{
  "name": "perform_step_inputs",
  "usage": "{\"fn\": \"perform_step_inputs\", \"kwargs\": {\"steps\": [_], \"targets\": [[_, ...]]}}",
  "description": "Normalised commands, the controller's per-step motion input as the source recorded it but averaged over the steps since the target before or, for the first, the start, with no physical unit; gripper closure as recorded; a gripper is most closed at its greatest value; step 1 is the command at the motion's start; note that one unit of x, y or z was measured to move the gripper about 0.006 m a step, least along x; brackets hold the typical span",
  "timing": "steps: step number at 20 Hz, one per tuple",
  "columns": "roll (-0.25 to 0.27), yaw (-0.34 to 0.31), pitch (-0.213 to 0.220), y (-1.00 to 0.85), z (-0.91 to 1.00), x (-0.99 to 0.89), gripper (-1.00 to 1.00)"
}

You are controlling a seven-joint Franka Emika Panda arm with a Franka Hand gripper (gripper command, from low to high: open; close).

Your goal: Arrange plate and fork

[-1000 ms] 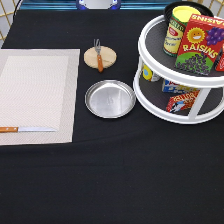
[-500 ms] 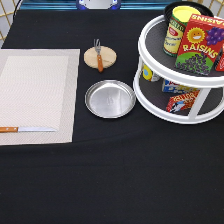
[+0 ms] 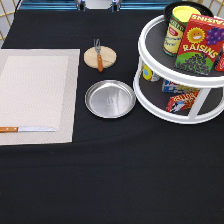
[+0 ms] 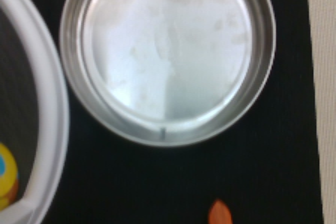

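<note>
Silver plate fills my wrist camera, and the exterior view shows just the tips of my gripper, which is open; beside the plate, the fork rests on a wooden coaster.

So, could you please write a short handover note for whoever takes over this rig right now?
End effector: just visible at the top edge of the exterior view, gripper open.
Plate: on the black cloth, between the placemat and the white turntable rack, not on the mat.
Fork: lying on the wooden coaster, above the plate in the exterior view.
Knife: on the placemat.
Done: nothing evident.
Left: plate and fork unarranged.
</note>
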Motion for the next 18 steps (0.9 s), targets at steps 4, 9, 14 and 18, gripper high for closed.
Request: {"fn": "perform_step_inputs", "kwargs": {"steps": [4,9,14,18], "targets": [[0.0,0.057,0.068,-0.07,0.0,0.91,-1.0],[0.005,0.081,0.051,-0.07,0.0,0.85,-1.0],[0.051,0.108,0.031,-0.24,-0.08,0.72,-1.0],[0.065,0.114,0.032,-0.36,-0.22,0.67,-1.0]]}}
